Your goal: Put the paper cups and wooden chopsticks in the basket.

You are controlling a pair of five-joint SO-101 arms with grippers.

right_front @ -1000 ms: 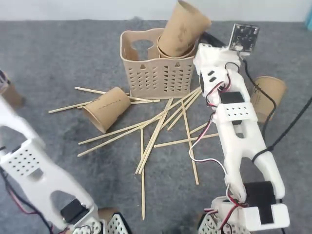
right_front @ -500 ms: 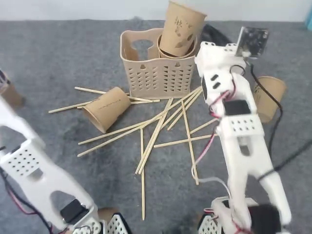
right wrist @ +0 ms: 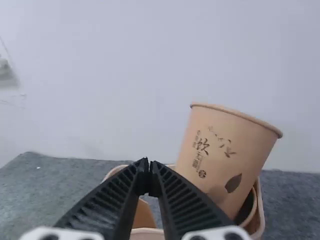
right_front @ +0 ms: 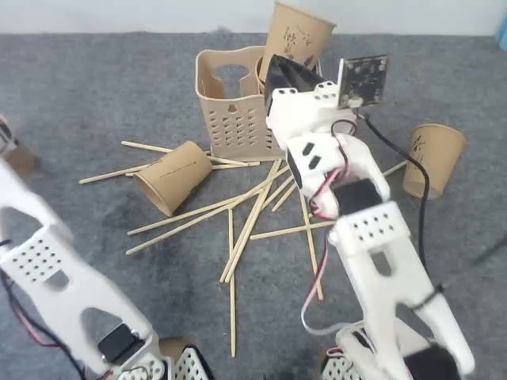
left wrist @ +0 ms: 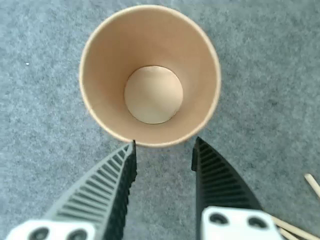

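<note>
Standing upright on the grey bench (right_front: 95, 79): slotted beige basket (right_front: 238, 103), handle cut-outs in its walls. Nested in its far right corner: printed cup (right_front: 297, 39), long axis near vertical, mouth up, seated in a second cup of which little beyond the rim can be seen. Dark characters and a leaf mark on the printed cup's wall in the right wrist view (right wrist: 227, 155); not read off. Lying in front of the basket, to its left: side-lying cup (right_front: 173, 176), long axis diagonal, base toward the basket, mouth away from it. Well to the right of the basket: right-hand cup (right_front: 432, 158), lying on its side, mouth toward the back, dark print on its wall. Scattered in front of the basket: wooden chopsticks (right_front: 245, 222), most fanning diagonally toward its front right corner. Right gripper (right_front: 279, 71) above the basket rim (right wrist: 257, 210); jaws pressed together with nothing between them, seen at (right wrist: 149, 167). Left gripper (left wrist: 165, 146): jaws spread, tips just beside the rim of an upright plain cup (left wrist: 150, 75), seen straight down to its base; both well to the left of the basket.
</note>
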